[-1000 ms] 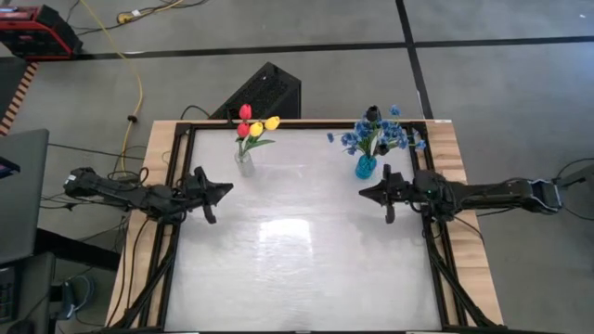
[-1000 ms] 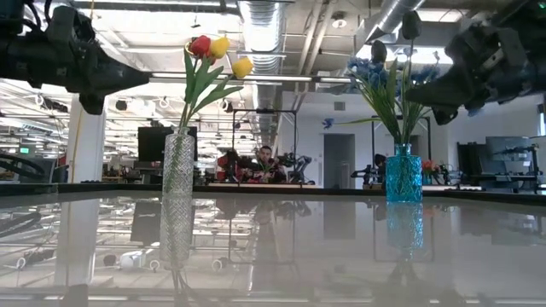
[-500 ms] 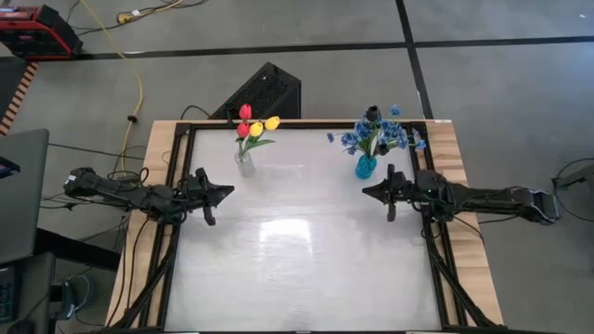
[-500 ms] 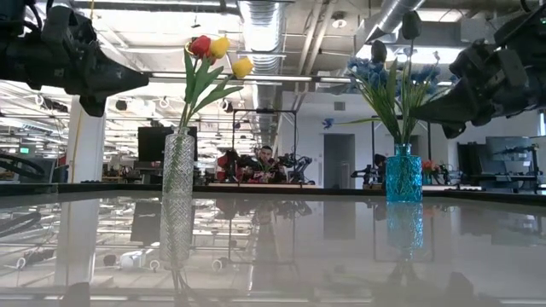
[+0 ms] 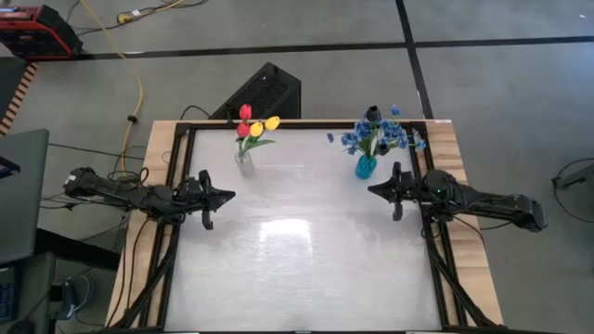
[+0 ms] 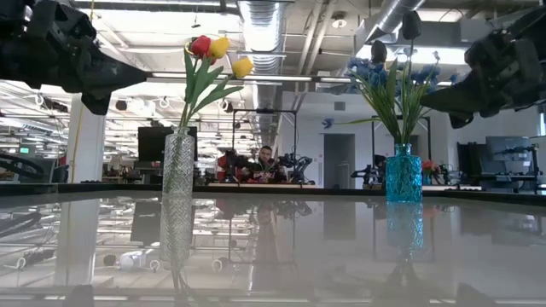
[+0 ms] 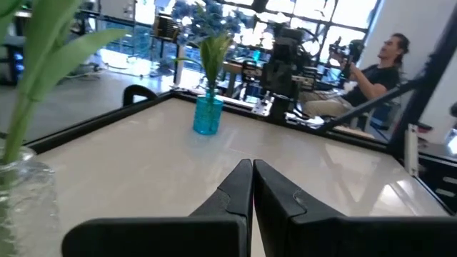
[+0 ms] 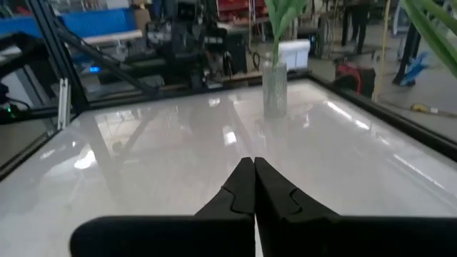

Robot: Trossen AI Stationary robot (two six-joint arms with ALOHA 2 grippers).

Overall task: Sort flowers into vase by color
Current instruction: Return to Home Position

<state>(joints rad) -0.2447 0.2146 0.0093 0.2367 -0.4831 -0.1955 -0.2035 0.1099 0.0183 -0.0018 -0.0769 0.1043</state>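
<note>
A clear glass vase [image 5: 244, 164] stands at the table's far left and holds red and yellow tulips [image 5: 252, 122]; the tulips also show in the low view [image 6: 212, 51]. A blue glass vase [image 5: 366, 167] at the far right holds blue sprigs [image 5: 380, 136] and a black-headed flower [image 5: 372, 113]. My left gripper [image 5: 228, 195] hovers shut near the left edge, nearer than the clear vase. My right gripper [image 5: 373, 189] hovers shut just nearer than the blue vase. In the wrist views each shut gripper [image 7: 253, 165] [image 8: 253, 161] points across the table at the opposite vase [image 7: 208, 116] [image 8: 274, 88].
The white table top [image 5: 297, 250] is framed by a black rail [image 5: 433, 250] and wooden edges. A black box [image 5: 264, 91] sits on the floor past the far edge. People [image 6: 265, 162] sit in the room beyond the table.
My right arm has drawn back toward the table's right edge, its gripper staying shut and level. My left gripper has stayed almost in place.
</note>
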